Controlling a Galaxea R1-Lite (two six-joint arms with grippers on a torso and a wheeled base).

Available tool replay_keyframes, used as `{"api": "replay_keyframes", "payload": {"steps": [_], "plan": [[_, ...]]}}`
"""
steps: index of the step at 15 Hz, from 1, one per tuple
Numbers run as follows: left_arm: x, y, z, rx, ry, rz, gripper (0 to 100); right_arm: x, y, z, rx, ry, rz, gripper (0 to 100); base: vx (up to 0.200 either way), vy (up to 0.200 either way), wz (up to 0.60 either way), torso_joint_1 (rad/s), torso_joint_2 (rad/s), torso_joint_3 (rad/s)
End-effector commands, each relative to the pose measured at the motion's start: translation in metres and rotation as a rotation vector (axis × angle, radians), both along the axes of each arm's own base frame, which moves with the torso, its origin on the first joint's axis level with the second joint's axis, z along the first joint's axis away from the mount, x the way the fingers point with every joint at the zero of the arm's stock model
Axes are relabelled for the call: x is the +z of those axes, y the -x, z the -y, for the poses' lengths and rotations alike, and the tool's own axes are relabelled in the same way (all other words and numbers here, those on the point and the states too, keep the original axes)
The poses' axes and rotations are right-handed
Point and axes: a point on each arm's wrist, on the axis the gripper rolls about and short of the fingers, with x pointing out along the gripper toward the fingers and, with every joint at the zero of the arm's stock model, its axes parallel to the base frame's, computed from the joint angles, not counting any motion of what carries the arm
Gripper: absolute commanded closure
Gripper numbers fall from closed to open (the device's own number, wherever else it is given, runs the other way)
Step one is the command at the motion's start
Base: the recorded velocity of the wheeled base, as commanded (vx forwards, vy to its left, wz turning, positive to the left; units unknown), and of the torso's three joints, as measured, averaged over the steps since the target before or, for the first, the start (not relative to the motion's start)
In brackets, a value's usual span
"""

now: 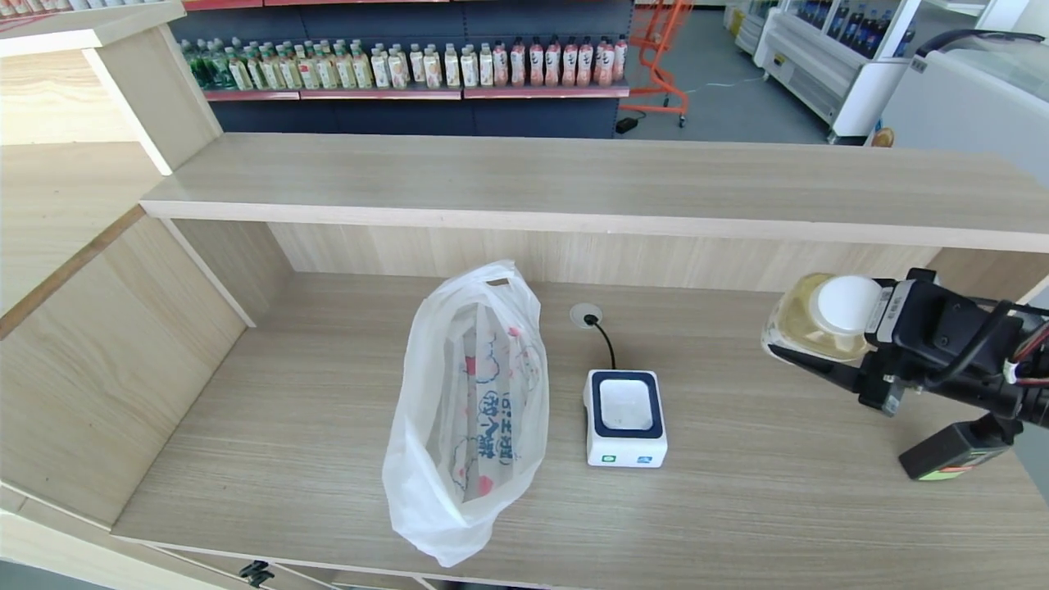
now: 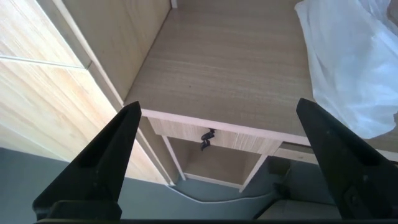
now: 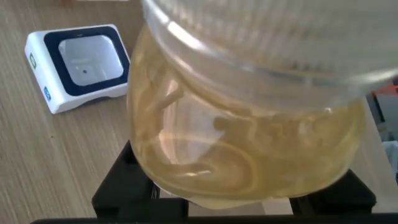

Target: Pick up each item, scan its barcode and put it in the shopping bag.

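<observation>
My right gripper (image 1: pixel 807 340) is shut on a clear jar (image 1: pixel 813 321) of yellowish contents with a white lid, held in the air above the right side of the counter. The jar (image 3: pixel 249 118) looms close in the right wrist view, with the white barcode scanner (image 3: pixel 78 65) on the counter beyond it. The scanner (image 1: pixel 625 417) sits mid-counter, its cable running back to a hole. The white shopping bag (image 1: pixel 471 401) lies left of the scanner with nothing inside. My left gripper (image 2: pixel 217 162) is open, hanging off the counter's front left edge, near the bag (image 2: pixel 354 62).
A dark green box (image 1: pixel 951 452) lies on the counter under my right arm. A raised wooden ledge (image 1: pixel 574 180) runs along the back and a side wall (image 1: pixel 98 360) closes the left. A drawer handle (image 2: pixel 207 138) is below the front edge.
</observation>
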Motion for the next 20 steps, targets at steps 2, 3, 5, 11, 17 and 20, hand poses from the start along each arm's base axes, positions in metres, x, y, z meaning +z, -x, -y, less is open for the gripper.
{"api": "replay_keyframes", "payload": {"steps": [2,3,5,11,17,20], "plan": [[0.0,0.0,0.0,0.0,-0.001,0.0,0,-0.008,-0.006,-0.001,0.033,-0.002,-0.036,100,0.0,0.2,0.0,-0.007,0.0,0.005],[0.0,0.0,0.0,0.002,-0.006,0.0,0,-0.014,-0.01,-0.002,0.048,-0.001,-0.062,100,0.0,0.2,0.0,0.012,0.0,0.007],[0.0,0.0,0.0,0.0,-0.006,0.0,0,-0.024,-0.02,-0.004,0.076,-0.002,-0.104,100,0.0,0.0,0.0,0.0,0.0,0.0],[0.0,0.0,0.0,0.002,-0.006,0.0,0,-0.058,-0.05,-0.011,0.215,-0.021,-0.188,100,0.0,0.0,0.0,0.0,0.0,0.0],[0.0,0.0,0.0,0.002,-0.006,0.0,0,-0.091,-0.077,-0.02,0.314,-0.027,-0.175,100,0.0,0.0,0.0,0.0,0.0,0.0],[0.0,0.0,0.0,0.002,-0.006,-0.002,0,-0.097,-0.086,-0.028,0.369,-0.001,-0.154,100,0.0,0.0,0.0,0.0,0.0,0.0]]}}
